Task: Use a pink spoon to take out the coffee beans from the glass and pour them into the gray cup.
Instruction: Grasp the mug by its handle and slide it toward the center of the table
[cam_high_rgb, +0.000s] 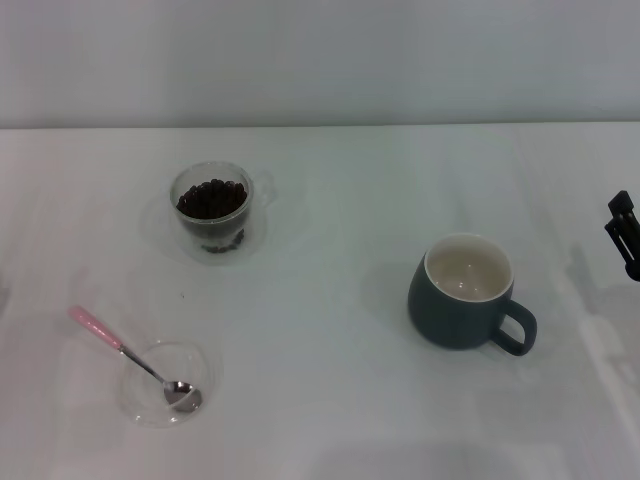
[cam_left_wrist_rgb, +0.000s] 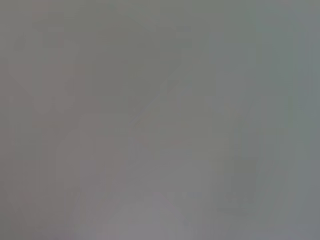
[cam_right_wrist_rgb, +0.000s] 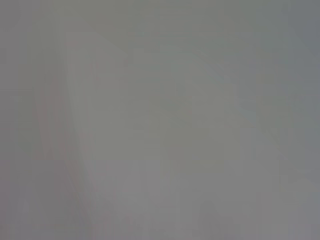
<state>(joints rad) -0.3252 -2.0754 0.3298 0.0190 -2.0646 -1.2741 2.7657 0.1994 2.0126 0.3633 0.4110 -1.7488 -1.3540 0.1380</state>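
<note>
A white tabletop (cam_high_rgb: 330, 400) fills most of the head view, smooth and matte, running back to a far edge where it meets a plain pale grey wall (cam_high_rgb: 320, 60). Soft shadows lie on the surface near its right edge.

The glass (cam_high_rgb: 212, 212) stands upright toward the far left part of the tabletop, its small clear handle turned to the right. The coffee beans (cam_high_rgb: 211, 199) are heaped inside it, close to the rim. Toward the near left corner sits a shallow clear glass dish (cam_high_rgb: 140, 395). The pink spoon (cam_high_rgb: 135, 357) rests in it, its metal bowl lying inside the dish and its pink handle slanting out over the dish's rim toward the left edge. The gray cup (cam_high_rgb: 464, 292) stands upright right of centre, well apart from the glass and the dish, its cream inside empty and its loop handle pointing to the near right.

The right gripper (cam_high_rgb: 624, 232) shows only as a dark part at the right edge of the tabletop, clear of the cup; how far its fingers are spread cannot be told, and it holds nothing visible. The left gripper is out of sight. Both wrist views show only a blurred grey field.
</note>
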